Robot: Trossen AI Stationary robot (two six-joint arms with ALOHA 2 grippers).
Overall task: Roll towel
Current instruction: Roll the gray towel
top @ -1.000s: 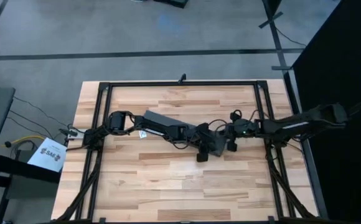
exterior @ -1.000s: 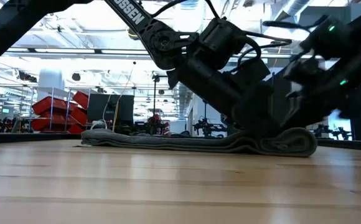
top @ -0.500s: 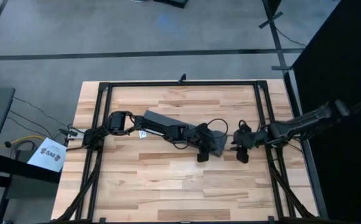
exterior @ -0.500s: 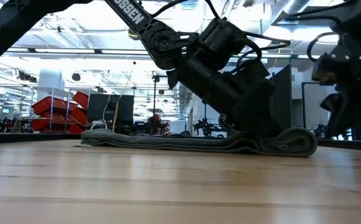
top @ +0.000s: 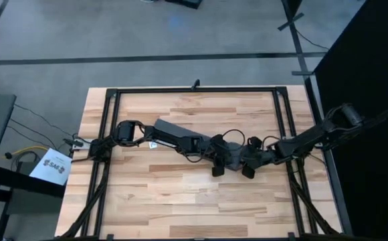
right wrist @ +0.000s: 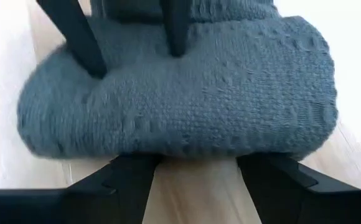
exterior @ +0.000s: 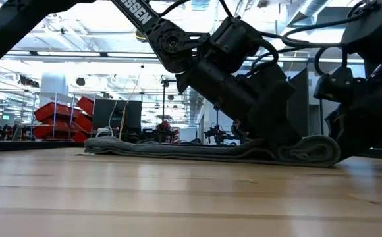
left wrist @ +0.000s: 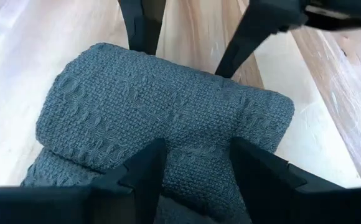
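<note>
On the wooden table [top: 180,194] the right gripper [top: 246,165], fingers spread and empty, has swung back against the towel's [exterior: 178,151] rolled end; the left gripper [left wrist: 196,163], also spread, presses it, so rolling can continue.

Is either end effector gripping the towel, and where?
Neither grips it. The left end effector, open, presses onto the rolled end of the towel; the right end effector sits open beside that roll.
</note>
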